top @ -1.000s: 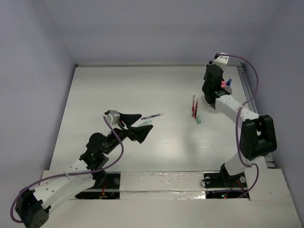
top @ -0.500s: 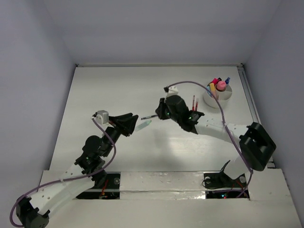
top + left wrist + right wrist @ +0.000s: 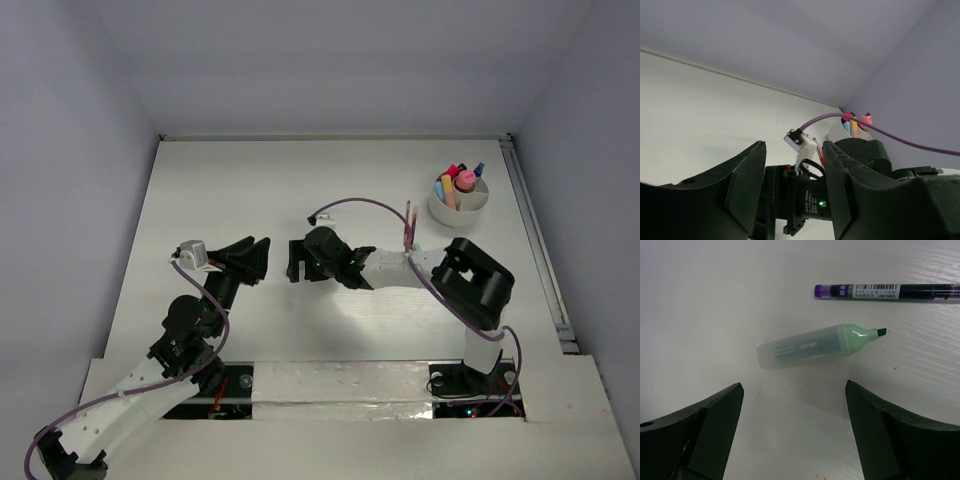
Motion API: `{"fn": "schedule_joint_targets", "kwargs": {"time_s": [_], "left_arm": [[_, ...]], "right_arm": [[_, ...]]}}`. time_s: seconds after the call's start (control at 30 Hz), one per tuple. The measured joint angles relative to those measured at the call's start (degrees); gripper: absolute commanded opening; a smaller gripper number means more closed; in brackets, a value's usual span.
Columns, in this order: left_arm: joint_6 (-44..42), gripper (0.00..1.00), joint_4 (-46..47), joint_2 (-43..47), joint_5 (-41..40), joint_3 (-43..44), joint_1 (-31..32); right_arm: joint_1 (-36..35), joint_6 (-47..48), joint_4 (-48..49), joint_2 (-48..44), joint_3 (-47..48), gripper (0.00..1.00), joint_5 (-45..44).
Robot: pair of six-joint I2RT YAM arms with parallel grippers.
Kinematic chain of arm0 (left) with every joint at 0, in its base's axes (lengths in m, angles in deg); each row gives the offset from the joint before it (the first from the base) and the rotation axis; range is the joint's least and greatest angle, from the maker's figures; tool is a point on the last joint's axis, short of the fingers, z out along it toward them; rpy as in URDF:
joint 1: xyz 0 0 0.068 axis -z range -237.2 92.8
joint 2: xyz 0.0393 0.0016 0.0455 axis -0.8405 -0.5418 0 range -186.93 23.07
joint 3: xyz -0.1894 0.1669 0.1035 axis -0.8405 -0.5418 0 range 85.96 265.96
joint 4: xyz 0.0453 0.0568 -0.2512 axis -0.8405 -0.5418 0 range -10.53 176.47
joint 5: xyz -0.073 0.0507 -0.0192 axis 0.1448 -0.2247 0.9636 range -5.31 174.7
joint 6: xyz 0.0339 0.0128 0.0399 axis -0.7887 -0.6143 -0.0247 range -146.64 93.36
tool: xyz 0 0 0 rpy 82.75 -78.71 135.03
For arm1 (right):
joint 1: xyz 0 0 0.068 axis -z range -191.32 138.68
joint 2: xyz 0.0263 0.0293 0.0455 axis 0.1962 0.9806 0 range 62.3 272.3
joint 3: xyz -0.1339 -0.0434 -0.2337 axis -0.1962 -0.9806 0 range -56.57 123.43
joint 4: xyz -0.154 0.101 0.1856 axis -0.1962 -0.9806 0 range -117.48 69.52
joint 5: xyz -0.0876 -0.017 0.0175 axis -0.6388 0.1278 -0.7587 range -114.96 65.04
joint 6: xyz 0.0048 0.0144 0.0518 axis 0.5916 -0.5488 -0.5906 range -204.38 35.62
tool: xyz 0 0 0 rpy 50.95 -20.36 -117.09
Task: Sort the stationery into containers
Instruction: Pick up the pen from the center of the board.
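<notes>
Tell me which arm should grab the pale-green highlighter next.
Right. The right claw is open right above the pale-green highlighter, which lies flat just ahead of it. The left claw points sideways at the right arm, with no highlighter in its wrist view.

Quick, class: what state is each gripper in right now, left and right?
Left gripper: open, holding nothing.
Right gripper: wide open, holding nothing; a pale-green highlighter lies on the table just beyond its fingers.
</notes>
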Motion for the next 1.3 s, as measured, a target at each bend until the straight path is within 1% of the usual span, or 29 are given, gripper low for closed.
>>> {"fn": "schedule_joint_targets", "kwargs": {"time_s": [0.13,0.33,0.37,0.4,0.53,0.6,0.73,0.83,1.07,1.3], "left_arm": [[-0.2,0.46,0.1,-1.4,0.9,0.0,0.0],[-0.3,0.46,0.2,-2.7,2.8,0.0,0.0],[-0.4,0.46,0.2,-2.7,3.0,0.0,0.0],[-0.4,0.46,0.3,-2.7,3.2,0.0,0.0],[-0.5,0.46,0.3,-2.7,3.6,0.0,0.0],[-0.6,0.46,0.3,-2.7,3.8,0.0,0.0],[-0.6,0.46,0.3,-2.6,4.1,0.0,0.0],[-0.6,0.46,0.3,-2.6,4.1,0.0,0.0],[-0.6,0.46,0.3,-2.6,4.1,0.0,0.0],[-0.6,0.46,0.3,-2.6,4.1,0.0,0.0]], "right_arm": [[-0.5,-0.7,-1.8,4.2,4.5,0.89,-3.3],[-2.8,-0.9,-7.7,8.1,10.6,0.84,-12.5],[-3.5,-0.9,-8.9,8.9,11.8,0.79,-14.1],[-4.1,-0.8,-10.2,9.4,12.7,0.77,-15.5],[-5.6,-1.5,-13.8,11.0,15.3,0.72,-19.5],[-6.0,-1.4,-15.6,11.5,15.9,0.68,-21.1],[-6.0,-1.5,-19.1,11.5,15.9,0.65,-25.2],[-6.0,-1.9,-19.2,10.1,13.7,0.64,-26.0],[-6.0,-0.9,-19.3,0.9,3.1,0.64,-23.8],[-6.0,0.5,-17.2,-3.3,1.3,0.64,-21.7]]}}
